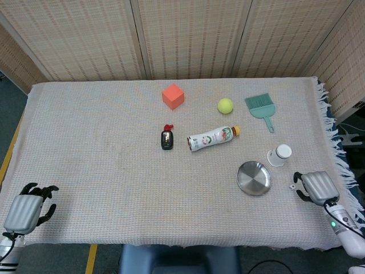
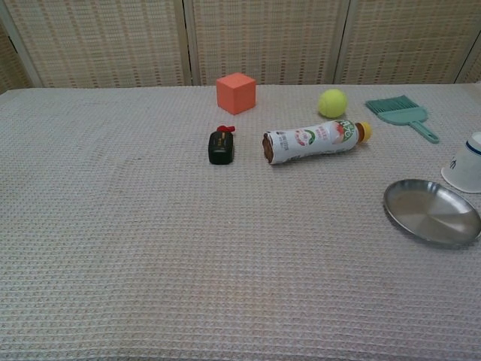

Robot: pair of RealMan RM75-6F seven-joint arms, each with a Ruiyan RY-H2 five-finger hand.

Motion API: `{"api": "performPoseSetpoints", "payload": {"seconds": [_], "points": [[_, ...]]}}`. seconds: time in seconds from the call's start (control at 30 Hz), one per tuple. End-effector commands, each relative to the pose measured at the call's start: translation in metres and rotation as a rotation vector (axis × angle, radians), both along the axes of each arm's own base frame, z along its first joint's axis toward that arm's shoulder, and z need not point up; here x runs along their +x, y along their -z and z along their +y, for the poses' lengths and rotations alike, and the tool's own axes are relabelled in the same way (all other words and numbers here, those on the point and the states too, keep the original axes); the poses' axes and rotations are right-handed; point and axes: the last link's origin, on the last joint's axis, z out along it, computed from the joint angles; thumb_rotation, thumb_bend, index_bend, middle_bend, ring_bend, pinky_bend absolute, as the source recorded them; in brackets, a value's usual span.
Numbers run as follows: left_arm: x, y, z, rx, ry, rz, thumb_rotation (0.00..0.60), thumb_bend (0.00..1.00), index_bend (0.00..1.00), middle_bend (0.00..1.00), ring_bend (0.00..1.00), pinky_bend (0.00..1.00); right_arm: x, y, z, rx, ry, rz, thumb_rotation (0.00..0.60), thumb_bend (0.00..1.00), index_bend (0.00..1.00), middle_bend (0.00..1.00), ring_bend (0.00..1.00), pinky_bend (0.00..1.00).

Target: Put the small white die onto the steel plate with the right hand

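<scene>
The steel plate (image 1: 254, 178) lies bare on the cloth-covered table (image 1: 102, 142), toward its right front corner. Just to the right of the plate, at the table's edge, the right hand (image 1: 315, 186) moves back-up above the cloth with its dark fingers (image 1: 299, 194) curled under toward the plate; a tiny pale speck at the fingertips may be the white die (image 1: 293, 186), but it is too small to say whether the hand holds it or merely touches it. Far from the plate, at the left front corner, the left hand (image 1: 25, 205) sits with fingers spread and nothing in it.

Only the head view shows either hand or the speck. The chest view cuts off just past the plate's right rim and shows the plate's shallow dish closer. Behind the plate to its right stands a white cup (image 1: 279, 154), half cropped in the chest view. Farther back lie a drink bottle (image 1: 212, 137), a small black bottle (image 1: 166, 138), a yellow ball (image 1: 225, 105), a green brush (image 1: 262, 109) and an orange cube (image 1: 173, 96).
</scene>
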Motion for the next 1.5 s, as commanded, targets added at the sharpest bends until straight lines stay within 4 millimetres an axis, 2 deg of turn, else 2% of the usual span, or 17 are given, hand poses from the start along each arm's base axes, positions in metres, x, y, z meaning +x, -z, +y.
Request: {"api": "performPoseSetpoints", "payload": {"seconds": [0.03, 0.53, 1.13, 1.5], "points": [[0.001, 0.0, 0.0, 0.002, 0.0, -0.005, 0.6, 0.37, 0.34, 0.47, 0.43, 0.23, -0.006, 0.005, -0.006, 0.016, 0.027, 0.012, 0.6, 0.25, 0.45, 0.72, 0.7, 0.91], [0.002, -0.003, -0.001, 0.01, 0.007, -0.005, 0.6, 0.37, 0.34, 0.47, 0.43, 0.23, -0.025, 0.019, -0.017, 0.04, 0.092, 0.04, 0.6, 0.23, 0.41, 0.72, 0.7, 0.91], [0.002, -0.003, -0.001, 0.008, 0.003, -0.007, 0.6, 0.37, 0.35, 0.47, 0.44, 0.23, -0.032, 0.032, -0.02, 0.074, 0.106, 0.025, 0.6, 0.22, 0.42, 0.72, 0.7, 0.91], [0.002, -0.003, 0.0, 0.01, 0.004, -0.004, 0.6, 0.37, 0.35, 0.48, 0.45, 0.23, -0.034, 0.037, -0.023, 0.074, 0.086, 0.003, 0.6, 0.22, 0.45, 0.72, 0.71, 0.92]]}}
